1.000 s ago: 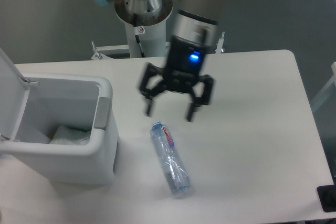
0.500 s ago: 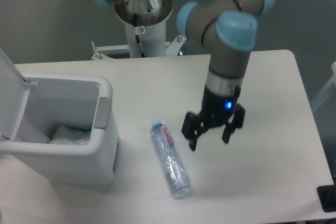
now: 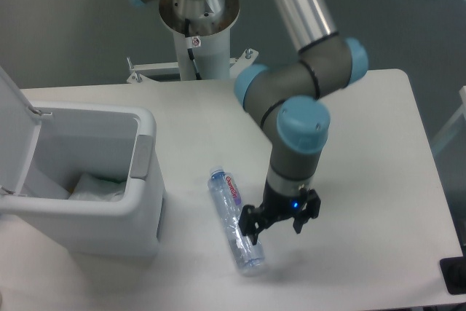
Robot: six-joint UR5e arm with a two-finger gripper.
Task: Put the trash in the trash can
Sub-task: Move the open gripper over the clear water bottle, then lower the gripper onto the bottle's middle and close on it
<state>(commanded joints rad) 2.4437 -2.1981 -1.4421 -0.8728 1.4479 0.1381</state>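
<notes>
A clear slim plastic bottle (image 3: 235, 220) with a red-and-blue label lies on the white table, its cap pointing toward my base. My gripper (image 3: 275, 229) hangs low just right of the bottle's lower half, fingers spread and open, with nothing between them. The white trash can (image 3: 142, 180) stands at the left with its lid (image 3: 13, 114) swung up. Inside it lies a crumpled clear plastic bag (image 3: 96, 187).
The robot's base column (image 3: 196, 27) stands behind the table at the back. A dark object (image 3: 455, 276) sits at the table's front right corner. The table's right edge runs near the arm's side.
The gripper has swung from above the table's middle, out to the right, then down and toward the front, ending beside the bottle's lower half. The bottle and bin have stayed put.
</notes>
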